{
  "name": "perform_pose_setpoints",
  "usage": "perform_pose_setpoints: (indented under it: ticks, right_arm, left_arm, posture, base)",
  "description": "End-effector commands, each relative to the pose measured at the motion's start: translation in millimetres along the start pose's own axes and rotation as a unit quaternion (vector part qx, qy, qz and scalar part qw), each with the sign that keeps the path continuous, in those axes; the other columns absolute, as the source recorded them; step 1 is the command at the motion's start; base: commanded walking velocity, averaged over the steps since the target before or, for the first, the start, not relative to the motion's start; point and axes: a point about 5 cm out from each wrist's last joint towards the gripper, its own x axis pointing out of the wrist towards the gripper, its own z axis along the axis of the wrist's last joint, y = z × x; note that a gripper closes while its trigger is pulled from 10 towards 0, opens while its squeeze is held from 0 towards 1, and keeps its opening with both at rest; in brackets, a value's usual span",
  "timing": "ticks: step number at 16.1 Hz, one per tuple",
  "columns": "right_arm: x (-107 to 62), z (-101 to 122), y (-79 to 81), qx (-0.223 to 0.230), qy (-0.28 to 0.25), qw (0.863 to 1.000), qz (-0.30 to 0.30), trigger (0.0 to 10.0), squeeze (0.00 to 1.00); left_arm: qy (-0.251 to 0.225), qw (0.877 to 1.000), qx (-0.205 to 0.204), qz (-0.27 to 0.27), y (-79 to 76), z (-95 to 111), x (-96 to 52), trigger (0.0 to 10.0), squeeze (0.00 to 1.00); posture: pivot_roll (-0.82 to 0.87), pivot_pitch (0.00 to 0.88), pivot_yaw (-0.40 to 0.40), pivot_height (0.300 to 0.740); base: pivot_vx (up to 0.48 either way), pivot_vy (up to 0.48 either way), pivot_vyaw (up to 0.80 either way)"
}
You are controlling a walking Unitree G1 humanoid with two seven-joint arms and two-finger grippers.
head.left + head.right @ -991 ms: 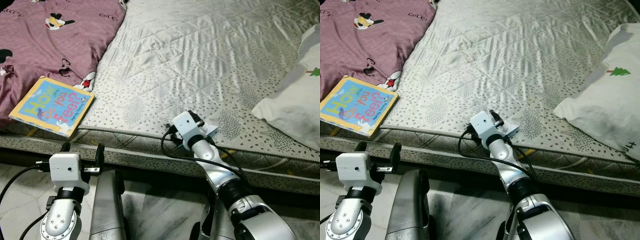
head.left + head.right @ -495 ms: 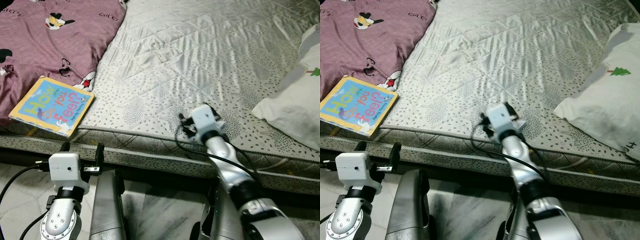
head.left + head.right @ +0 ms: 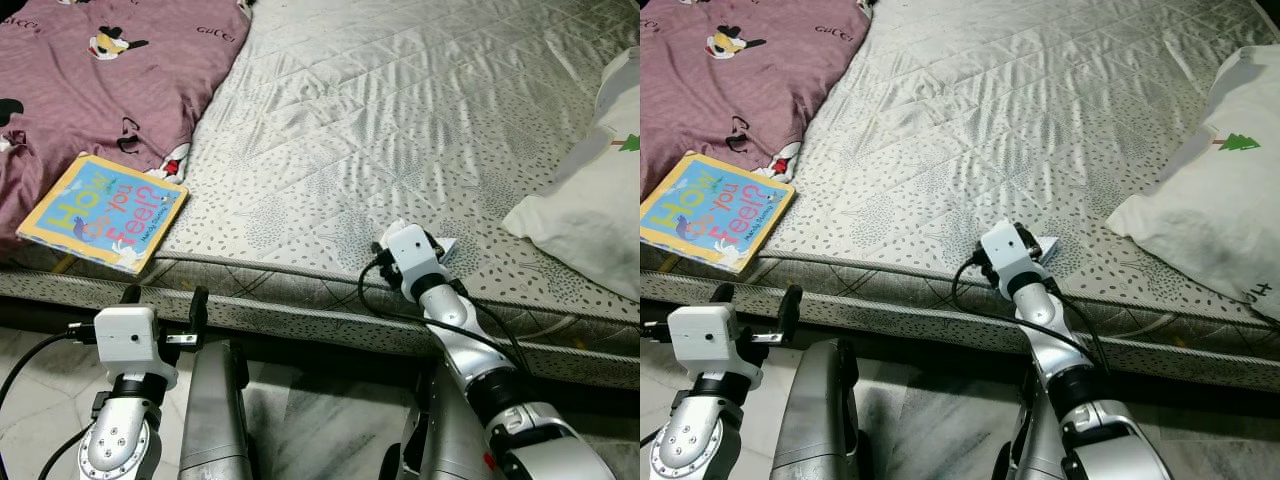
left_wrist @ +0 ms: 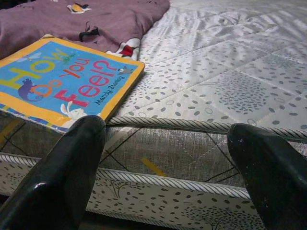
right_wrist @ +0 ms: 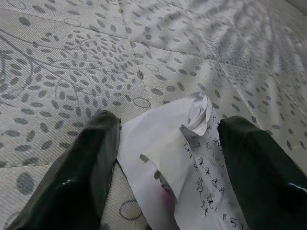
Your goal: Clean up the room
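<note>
Along the bed's (image 3: 420, 90) front edge, going left to right, a purple blanket (image 3: 110, 70) is covering the far left corner, and a picture book (image 3: 103, 212) is lying half on it, its near corner sitting just at the mattress edge. Below that edge the left gripper (image 3: 162, 296) is hanging low in front of the mattress side, its fingers (image 4: 67, 177) standing wide apart and holding nothing; in the left wrist view the book is sitting above and beyond them.

Further right, the right gripper (image 5: 165, 158) is resting on the mattress near the front edge, fingers (image 5: 84, 167) spread wide on either side of a crumpled scrap of paper (image 5: 177, 158) with handwriting on it. The paper is lying folded up between them, not yet pinched. At the far right edge a white pillow (image 3: 590, 200) is lying well apart from the gripper.

The likely trouble is the paper itself: it is thin and lying crumpled on soft quilting, so the closing fingers may be sliding over it, pushing it ahead or catching only the raised crumple and tearing it. Pressing down harder could be gathering bed fabric along with the scrap. The cable (image 3: 440, 325) looping off the right wrist is lying against the mattress edge and could snag as the arm lifts.
</note>
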Motion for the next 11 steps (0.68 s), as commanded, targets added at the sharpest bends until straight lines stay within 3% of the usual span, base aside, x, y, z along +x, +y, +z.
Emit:
perform_pose_setpoints:
  ticks: [1,11]
  right_arm:
    - [-0.6,-7,0.3,-0.003,0.020,1.000,-0.001,0.0,0.00]
    - [-2.4,-21,-6.8,-0.014,0.055,0.998,-0.033,0.0,0.00]
  left_arm:
    - [0.010,1.000,0.004,0.006,3.7,-4,-2.5,10.0,0.00]
    - [0.015,1.000,0.007,0.008,2.7,-8,-0.2,10.0,0.00]
  posture:
    - [0.16,0.176,-0.014,0.472]
    - [0.16,0.157,-0.015,0.472]
  base:
    - [0.000,0.000,0.00]
    - [0.000,0.000,0.00]
